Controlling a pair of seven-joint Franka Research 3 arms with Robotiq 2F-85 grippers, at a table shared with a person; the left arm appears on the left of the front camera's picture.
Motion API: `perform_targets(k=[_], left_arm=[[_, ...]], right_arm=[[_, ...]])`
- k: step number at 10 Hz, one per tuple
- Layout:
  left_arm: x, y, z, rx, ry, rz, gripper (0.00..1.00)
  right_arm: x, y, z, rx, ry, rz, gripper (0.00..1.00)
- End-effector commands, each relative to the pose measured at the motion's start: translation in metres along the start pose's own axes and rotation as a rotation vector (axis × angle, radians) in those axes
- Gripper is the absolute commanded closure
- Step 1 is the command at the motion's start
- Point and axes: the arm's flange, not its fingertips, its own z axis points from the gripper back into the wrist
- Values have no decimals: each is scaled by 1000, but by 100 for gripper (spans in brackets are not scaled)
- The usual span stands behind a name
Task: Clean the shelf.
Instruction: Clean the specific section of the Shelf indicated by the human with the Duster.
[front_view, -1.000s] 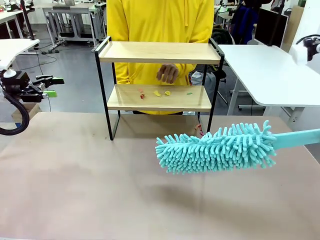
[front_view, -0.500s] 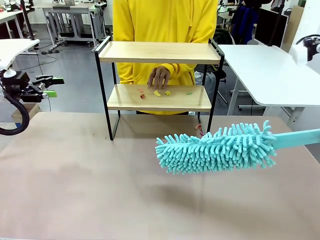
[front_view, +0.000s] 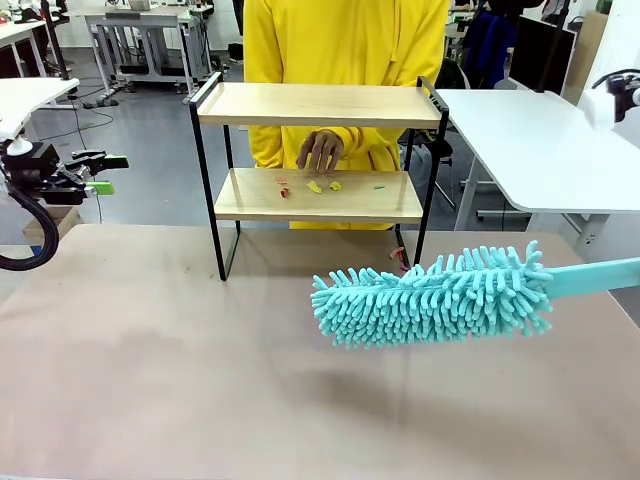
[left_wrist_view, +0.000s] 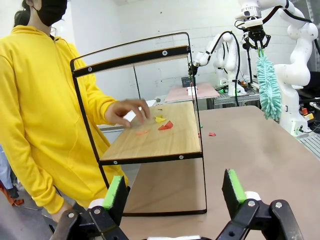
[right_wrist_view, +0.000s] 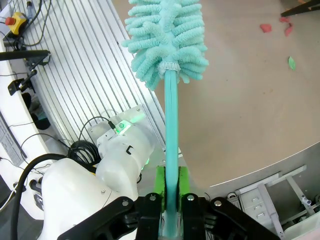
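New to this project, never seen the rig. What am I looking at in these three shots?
Two white robot arms share a brown table with a person in yellow. The front picture looks across at the person; the other two come from cameras on each wrist, looking along that arm's claw. The left claw is open and empty. The right claw is shut on the handle of a teal duster, held above the table. A two-tier wooden shelf stands on the table; coloured scraps lie on its lower board, near the person's hand.
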Motion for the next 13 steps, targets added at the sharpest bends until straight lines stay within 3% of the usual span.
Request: perform_targets(k=[1,13], left_arm=[[3,-2,0,3,-1,-3,0],[3,-2,0,3,-1,-3,0]], right_arm=[[-3,0,-1,8,-18,-4,87],[-3,0,-1,8,-18,-4,87]])
